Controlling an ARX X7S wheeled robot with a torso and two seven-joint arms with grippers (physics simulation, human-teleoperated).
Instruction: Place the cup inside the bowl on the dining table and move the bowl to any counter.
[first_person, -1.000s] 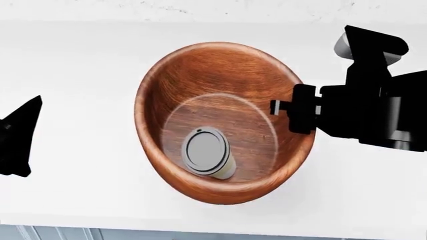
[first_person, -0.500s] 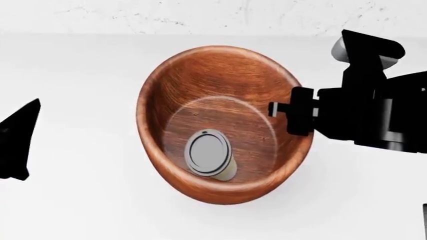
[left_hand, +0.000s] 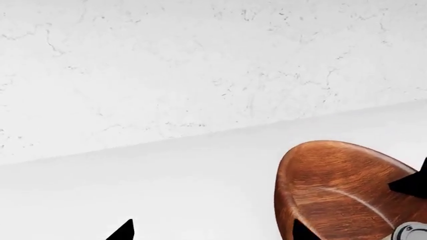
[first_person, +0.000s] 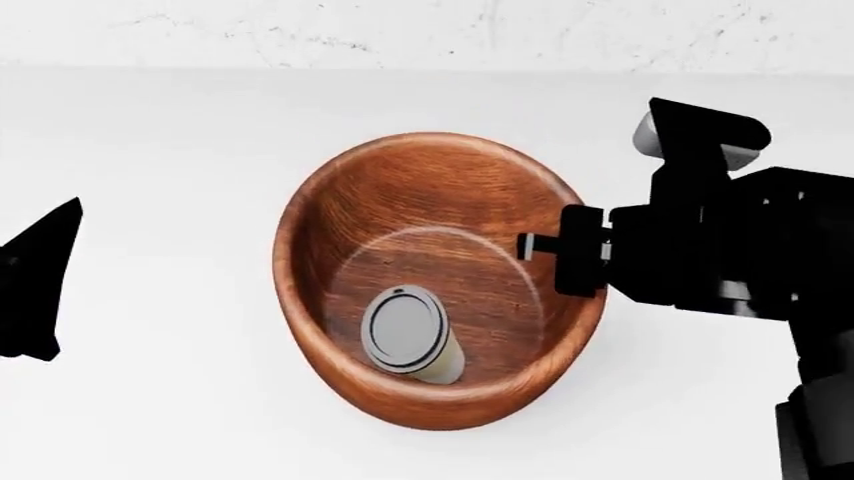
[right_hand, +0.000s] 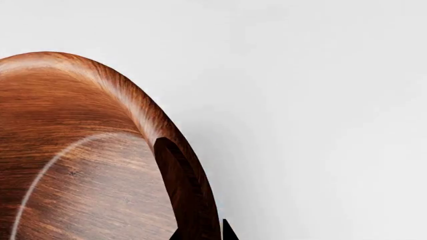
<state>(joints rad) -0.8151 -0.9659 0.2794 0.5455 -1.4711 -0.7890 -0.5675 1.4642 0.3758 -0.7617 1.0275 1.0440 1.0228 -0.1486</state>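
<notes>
While gripped by right pincer (first_person: 571, 258), bowl (first_person: 427, 200) rim.

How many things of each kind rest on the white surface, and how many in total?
Wooden bowl: 1
Lidded cup, lying inside the bowl: 1
Total: 2

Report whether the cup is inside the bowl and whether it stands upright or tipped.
Inside and tipped: the cup rests on the floor of the wooden bowl, leaning, its dark-grey lid angled toward the head camera.
</notes>
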